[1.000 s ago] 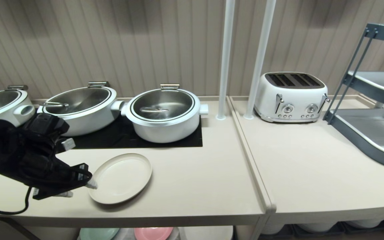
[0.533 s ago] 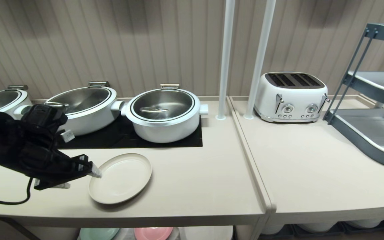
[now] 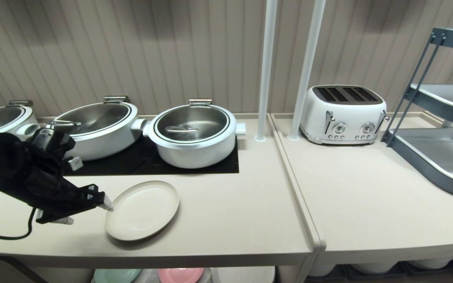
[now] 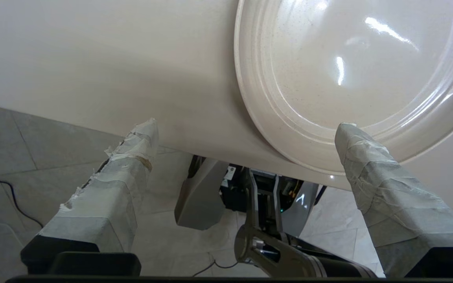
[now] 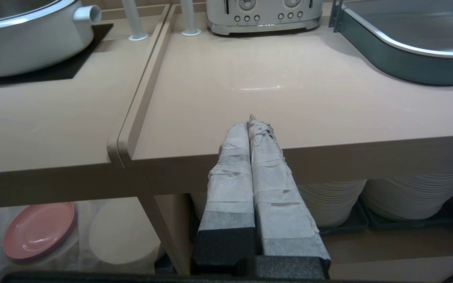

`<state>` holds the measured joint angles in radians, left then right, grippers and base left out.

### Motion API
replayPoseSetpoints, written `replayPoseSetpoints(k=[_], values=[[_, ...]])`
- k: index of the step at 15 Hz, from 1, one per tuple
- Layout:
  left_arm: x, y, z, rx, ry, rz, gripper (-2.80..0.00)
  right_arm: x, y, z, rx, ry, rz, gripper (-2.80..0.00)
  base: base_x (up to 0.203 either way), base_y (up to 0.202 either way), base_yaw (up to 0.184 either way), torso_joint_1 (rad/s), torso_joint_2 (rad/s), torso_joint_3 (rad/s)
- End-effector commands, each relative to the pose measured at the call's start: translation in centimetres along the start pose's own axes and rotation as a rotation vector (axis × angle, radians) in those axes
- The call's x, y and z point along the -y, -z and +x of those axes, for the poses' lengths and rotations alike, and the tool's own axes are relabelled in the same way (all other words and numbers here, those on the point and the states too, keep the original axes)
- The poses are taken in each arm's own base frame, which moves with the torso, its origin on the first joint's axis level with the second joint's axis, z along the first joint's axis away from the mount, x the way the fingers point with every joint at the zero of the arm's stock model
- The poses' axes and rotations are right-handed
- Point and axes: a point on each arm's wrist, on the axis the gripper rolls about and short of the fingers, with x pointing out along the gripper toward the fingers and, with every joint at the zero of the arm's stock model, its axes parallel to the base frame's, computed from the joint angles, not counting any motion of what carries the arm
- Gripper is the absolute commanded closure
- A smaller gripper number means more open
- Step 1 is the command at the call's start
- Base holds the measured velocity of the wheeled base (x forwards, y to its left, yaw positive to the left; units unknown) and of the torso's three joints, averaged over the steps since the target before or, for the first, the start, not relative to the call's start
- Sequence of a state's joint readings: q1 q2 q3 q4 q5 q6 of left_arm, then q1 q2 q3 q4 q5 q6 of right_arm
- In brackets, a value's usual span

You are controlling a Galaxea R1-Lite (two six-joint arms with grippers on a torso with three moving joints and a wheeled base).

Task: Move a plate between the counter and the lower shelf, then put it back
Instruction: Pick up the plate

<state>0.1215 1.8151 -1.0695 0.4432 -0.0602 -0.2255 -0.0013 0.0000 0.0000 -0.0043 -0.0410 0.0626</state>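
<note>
moved since earlier: left tool (image 3: 89, 206) backed off the plate (image 3: 142, 209) rim toward my left, jaws spread wider; plate unshifted.
plate: flat on surface (image 3: 226, 220) near front edge, before the cooktop; looks like pick-up is still to come.
left tool: wide, holding nothing; one finger (image 4: 358, 147) over the rim.
right tool (image 5: 250, 125): parked low by the surface's front edge, pressed narrow, empty.
around: three white pots (image 3: 193, 133) behind plate, toaster (image 3: 344, 114) well apart.
lower shelf (image 5: 124, 232): pink plate (image 5: 37, 230) there.
in the way: i judge nothing blocks the grasp.
</note>
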Motion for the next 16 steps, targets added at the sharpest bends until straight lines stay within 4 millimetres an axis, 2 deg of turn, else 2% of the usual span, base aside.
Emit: replayPoseSetpoints(k=[1, 7, 13, 16], values=[[0.0, -0.2, 1.4, -0.040, -0.010, -0.001, -2.80, 0.0, 0.0, 0.0, 0.000, 0.001, 0.000, 0.00, 0.000, 0.000, 0.000, 0.000, 0.00, 0.000], [-0.1, -0.8, 4.4, -0.058, -0.018, -0.011, -2.80, 0.0, 0.0, 0.0, 0.000, 0.001, 0.000, 0.00, 0.000, 0.000, 0.000, 0.000, 0.00, 0.000], [-0.1, -0.8, 6.5, -0.100, -0.026, -0.012, -2.80, 0.0, 0.0, 0.0, 0.000, 0.001, 0.000, 0.00, 0.000, 0.000, 0.000, 0.000, 0.00, 0.000], [0.2, -1.6, 7.5, -0.025, -0.006, -0.006, -2.80, 0.0, 0.0, 0.0, 0.000, 0.001, 0.000, 0.00, 0.000, 0.000, 0.000, 0.000, 0.00, 0.000]])
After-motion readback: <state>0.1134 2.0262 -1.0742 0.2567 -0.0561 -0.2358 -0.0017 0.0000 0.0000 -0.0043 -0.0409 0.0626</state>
